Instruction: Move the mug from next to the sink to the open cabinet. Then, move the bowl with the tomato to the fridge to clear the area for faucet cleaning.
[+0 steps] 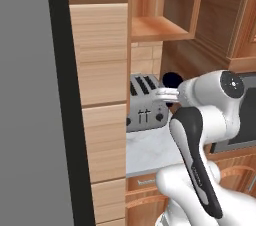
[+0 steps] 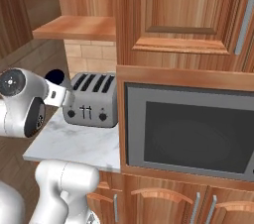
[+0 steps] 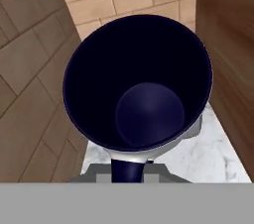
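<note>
The mug [image 3: 139,84] sits right in front of the hand camera, its dark navy inside and rim facing the lens and its navy handle at the bottom. My gripper [image 1: 167,94] is shut on the mug [image 1: 172,77] and holds it in the air above the marble counter, just right of the toaster. From the other side, the mug [image 2: 54,76] and gripper [image 2: 62,95] are left of the toaster. The open cabinet [image 1: 160,29] with its wooden shelf [image 2: 74,28] is above and behind the mug. The tall grey fridge [image 1: 25,100] is at the left. Sink, faucet, bowl and tomato are out of view.
A silver four-slot toaster [image 1: 146,106] stands on the white marble counter [image 2: 74,143] against a tan brick backsplash [image 3: 124,0]. A built-in microwave [image 2: 191,134] fills the wall to the right. A tall wooden panel [image 1: 100,95] stands between fridge and counter.
</note>
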Available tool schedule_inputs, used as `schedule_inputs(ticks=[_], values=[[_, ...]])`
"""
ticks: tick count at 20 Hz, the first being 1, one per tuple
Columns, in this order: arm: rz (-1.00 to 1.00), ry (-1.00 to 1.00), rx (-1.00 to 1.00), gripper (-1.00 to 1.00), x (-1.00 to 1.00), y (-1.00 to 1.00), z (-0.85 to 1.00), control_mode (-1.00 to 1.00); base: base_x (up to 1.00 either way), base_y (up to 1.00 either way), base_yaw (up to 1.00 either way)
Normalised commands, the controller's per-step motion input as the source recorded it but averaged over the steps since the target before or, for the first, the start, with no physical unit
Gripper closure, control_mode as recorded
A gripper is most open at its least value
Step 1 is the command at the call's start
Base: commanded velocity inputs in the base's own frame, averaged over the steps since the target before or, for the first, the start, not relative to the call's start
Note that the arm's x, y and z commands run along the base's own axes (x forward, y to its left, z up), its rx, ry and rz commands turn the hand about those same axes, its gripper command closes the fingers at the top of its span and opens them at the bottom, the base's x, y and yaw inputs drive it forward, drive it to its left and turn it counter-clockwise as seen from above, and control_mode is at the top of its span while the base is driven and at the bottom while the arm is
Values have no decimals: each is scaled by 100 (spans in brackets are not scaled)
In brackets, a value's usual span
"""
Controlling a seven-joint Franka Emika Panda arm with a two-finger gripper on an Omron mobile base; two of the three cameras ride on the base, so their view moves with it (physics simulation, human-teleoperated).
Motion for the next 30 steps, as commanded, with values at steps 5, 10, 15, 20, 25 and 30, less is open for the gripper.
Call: schedule_inputs(ticks=[5, 10, 15, 20, 25, 30], values=[[1, -12, -6, 100, -57, 0, 100, -100, 0, 0, 0], [0, -5, -2, 100, -51, 0, 100, -100, 0, 0, 0], [0, -2, 3, 100, -34, -9, 100, -100, 0, 0, 0], [0, 18, 8, 100, 14, -5, 60, -100, 0, 0, 0], [2, 25, 0, 100, 15, 0, 6, -100, 0, 0, 0], [0, 5, -5, 100, 30, 1, -25, -100, 0, 0, 0]])
